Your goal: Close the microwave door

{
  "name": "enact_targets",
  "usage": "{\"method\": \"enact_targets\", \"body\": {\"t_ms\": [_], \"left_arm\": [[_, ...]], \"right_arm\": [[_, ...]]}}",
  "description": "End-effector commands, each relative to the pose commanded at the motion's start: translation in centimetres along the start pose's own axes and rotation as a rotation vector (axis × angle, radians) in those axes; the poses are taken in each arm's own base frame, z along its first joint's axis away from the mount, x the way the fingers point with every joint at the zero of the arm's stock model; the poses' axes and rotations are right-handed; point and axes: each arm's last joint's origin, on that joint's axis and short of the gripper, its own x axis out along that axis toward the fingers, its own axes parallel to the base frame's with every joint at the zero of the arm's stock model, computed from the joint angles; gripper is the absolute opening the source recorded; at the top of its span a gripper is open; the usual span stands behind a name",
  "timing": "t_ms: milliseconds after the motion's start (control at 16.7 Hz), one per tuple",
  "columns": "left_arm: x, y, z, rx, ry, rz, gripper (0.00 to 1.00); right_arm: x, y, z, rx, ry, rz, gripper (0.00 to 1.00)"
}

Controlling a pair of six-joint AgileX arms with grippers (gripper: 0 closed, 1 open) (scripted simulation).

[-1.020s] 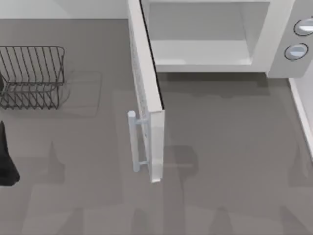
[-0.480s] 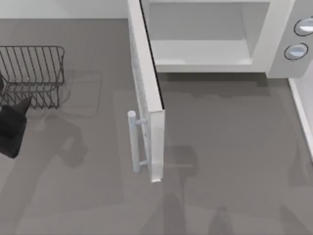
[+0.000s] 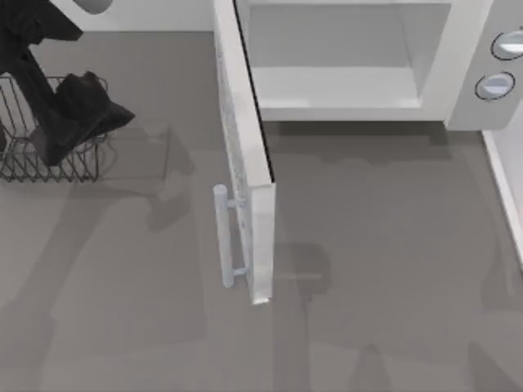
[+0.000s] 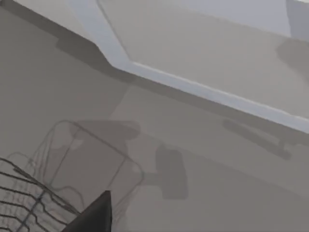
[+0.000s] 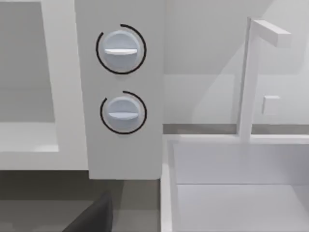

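The microwave door [image 3: 245, 155] stands open, its long edge running out from the microwave [image 3: 359, 61] toward the table's near side (handle facing left). The left gripper [image 3: 86, 114] hovers over the wire rack [image 3: 24, 155]; I cannot tell its finger spread.

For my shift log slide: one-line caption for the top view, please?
Microwave door stands wide open while the left gripper hovers over the wire rack, apart from the handle.

Grey table [image 3: 368, 269], white microwave [image 3: 458, 73] standing at its far edge, dark wire rack [image 3: 49, 155] resting at far left, well apart from it
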Motion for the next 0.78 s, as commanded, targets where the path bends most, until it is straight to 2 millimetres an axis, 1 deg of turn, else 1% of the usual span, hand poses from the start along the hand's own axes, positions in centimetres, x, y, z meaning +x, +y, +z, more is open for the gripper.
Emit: {"method": "enact_targets", "body": {"t_ms": [180, 360, 540, 780], "left_arm": [[2.3, 1.7, 3.1, 0.095, 0.059, -0.159, 1.0], [4.6, 2.7, 5.2, 0.163, 0.096, -0.283, 1.0], [6.0, 3.1, 6.2, 0.2, 0.115, -0.354, 1.0], [6.3, 3.1, 6.4, 0.206, 0.117, -0.366, 1.0]], "right_arm": [[0.0, 0.0, 0.0, 0.0, 0.0, 0.0, 1.0], [0.0, 0.0, 0.0, 0.0, 0.0, 0.0, 1.0], [0.0, 0.0, 0.0, 0.0, 0.0, 0.0, 1.0], [0.0, 0.0, 0.0, 0.0, 0.0, 0.0, 1.0]]}}
